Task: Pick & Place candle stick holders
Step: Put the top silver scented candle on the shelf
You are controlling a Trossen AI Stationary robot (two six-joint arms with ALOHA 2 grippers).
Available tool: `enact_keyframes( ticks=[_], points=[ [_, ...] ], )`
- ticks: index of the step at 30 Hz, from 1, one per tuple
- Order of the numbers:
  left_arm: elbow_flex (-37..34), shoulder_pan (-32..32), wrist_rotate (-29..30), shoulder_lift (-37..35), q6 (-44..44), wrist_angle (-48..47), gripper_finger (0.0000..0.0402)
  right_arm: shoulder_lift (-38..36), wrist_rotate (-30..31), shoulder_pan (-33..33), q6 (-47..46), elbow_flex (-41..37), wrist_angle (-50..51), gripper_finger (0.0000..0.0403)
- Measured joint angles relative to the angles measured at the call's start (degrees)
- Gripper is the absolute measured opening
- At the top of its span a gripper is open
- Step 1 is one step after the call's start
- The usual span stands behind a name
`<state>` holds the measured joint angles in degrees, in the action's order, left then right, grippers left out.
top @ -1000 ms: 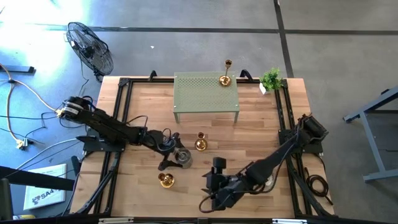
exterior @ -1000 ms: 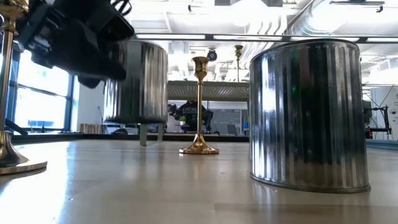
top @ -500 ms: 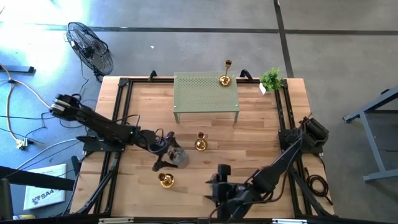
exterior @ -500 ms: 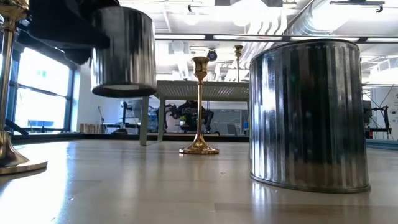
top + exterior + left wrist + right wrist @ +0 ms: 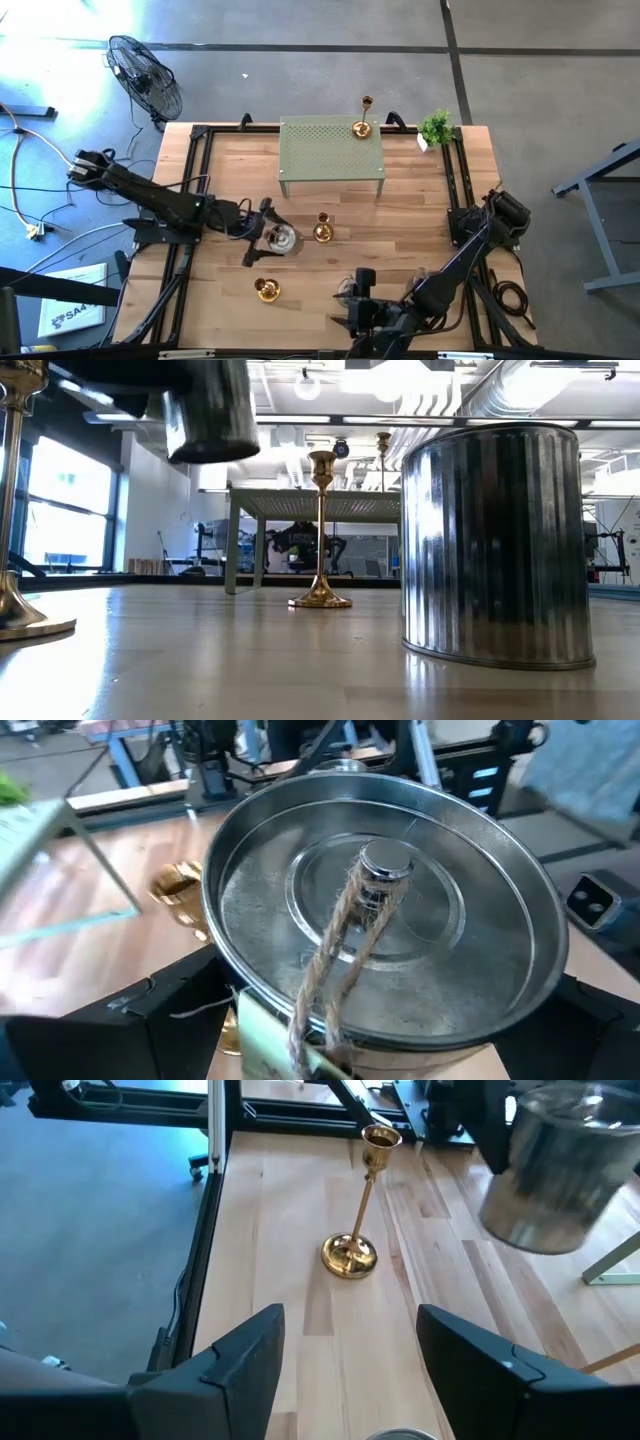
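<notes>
The wooden surface [image 5: 420, 215] stands on a grey concrete floor [image 5: 300, 70] crossed by dark lines. A black floor fan [image 5: 145, 78] sits beyond the surface's far left corner, with cables [image 5: 30, 140] trailing nearby. Across the room, tall bright windows [image 5: 65, 510] line the left wall, and ducts [image 5: 500, 390] and lights run along the white ceiling.

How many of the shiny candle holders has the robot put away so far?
Done: one gold holder stands on the green stand.
In hand: the left end effector holds a silver holder lifted off the table.
Left: two gold holders and two more silver ones wait on the table. The right end effector is open and empty.
</notes>
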<state>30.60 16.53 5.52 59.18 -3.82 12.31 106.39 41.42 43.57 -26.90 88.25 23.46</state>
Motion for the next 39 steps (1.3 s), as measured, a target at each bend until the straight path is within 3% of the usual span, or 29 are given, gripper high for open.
enact_keyframes(
  ticks=[16, 21, 27, 39],
  points=[
    [26.9, -0.1, 14.5, 0.0, -9.9, -26.7, 0.0355, -1.1, 0.1, 0.5, 4.5, 0.0, -2.1, 0.0224],
    [33.8, -0.7, 19.5, 0.0, -11.3, -30.4, 0.0355, -4.0, 1.3, 0.8, 8.6, 0.0, -2.7, 0.0224],
    [39.1, -9.9, 19.4, 0.1, -9.6, -32.7, 0.0355, -7.5, 1.9, 0.9, 11.9, 0.0, -3.0, 0.0224],
    [41.9, -35.3, 7.0, 4.1, 1.1, -28.8, 0.0355, -8.3, 3.8, 0.7, 16.1, 0.0, -2.2, 0.0224]
  ],
)
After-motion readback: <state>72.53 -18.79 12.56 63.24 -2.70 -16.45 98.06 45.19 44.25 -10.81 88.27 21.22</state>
